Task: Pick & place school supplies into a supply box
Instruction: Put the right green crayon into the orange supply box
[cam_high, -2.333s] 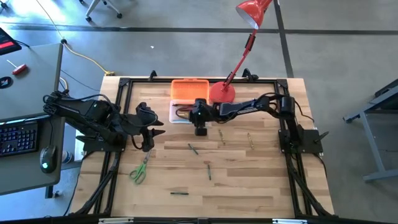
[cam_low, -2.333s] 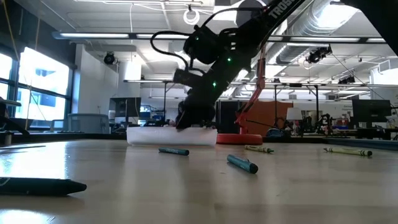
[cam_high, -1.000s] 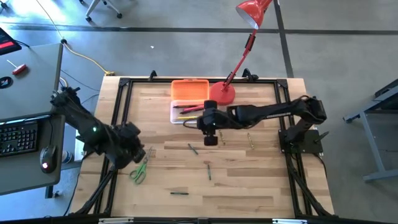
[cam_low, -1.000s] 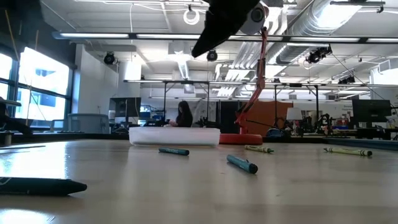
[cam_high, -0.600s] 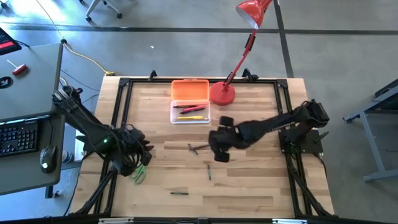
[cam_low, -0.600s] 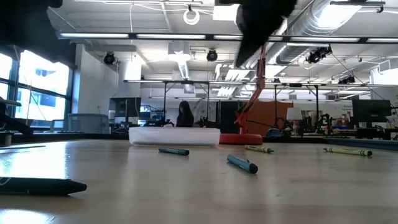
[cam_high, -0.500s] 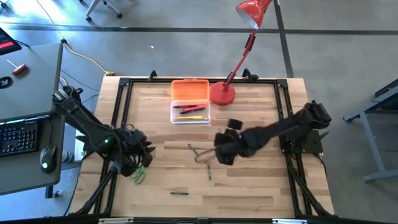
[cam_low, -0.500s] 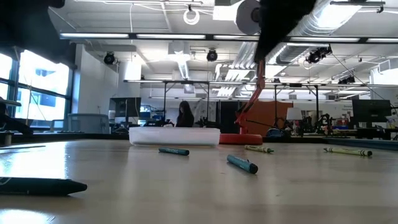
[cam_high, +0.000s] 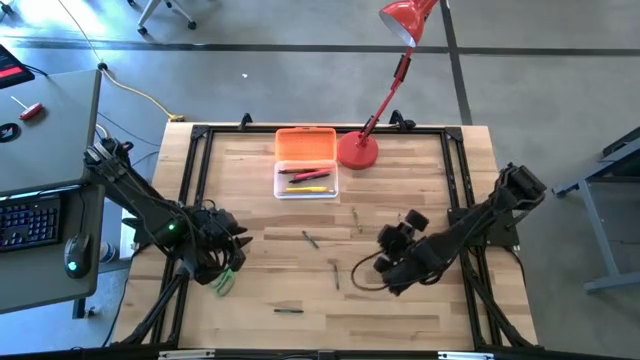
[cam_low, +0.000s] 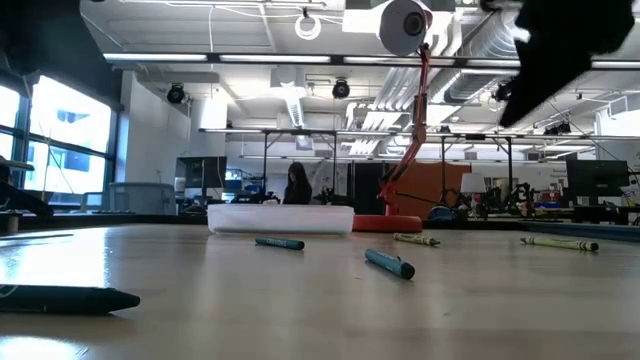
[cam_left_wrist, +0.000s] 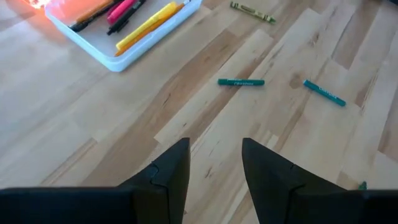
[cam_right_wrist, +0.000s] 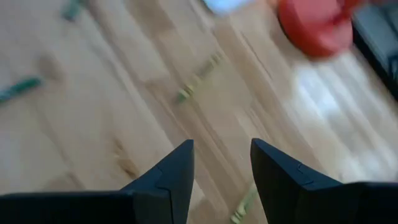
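The supply box (cam_high: 306, 181) lies open at the table's far middle, its orange lid (cam_high: 305, 143) flat behind the clear base. The base holds yellow, pink and dark pens (cam_left_wrist: 147, 23). Loose crayons lie on the wood: green ones (cam_high: 311, 239) (cam_high: 336, 272), an olive one (cam_high: 356, 218) and a dark one (cam_high: 289, 310). Green-handled scissors (cam_high: 223, 282) lie near the left edge, partly under my left gripper (cam_left_wrist: 216, 146), which hangs open above the table. My right gripper (cam_right_wrist: 222, 146) is open over the right half of the table (cam_high: 392, 262), with an olive crayon on the wood below showing between its fingers.
A red desk lamp stands with its round base (cam_high: 357, 150) beside the box's right end, its arm leaning past the far edge. A black frame (cam_high: 195, 180) runs along the table's sides. A desk with a keyboard (cam_high: 30, 220) stands left of the table.
My right gripper has swung from beside the supply box toward the table's near right, rising a little and rolling as it went. My left gripper dropped lower over the scissors, then held still. Both stayed open. No supply has moved.
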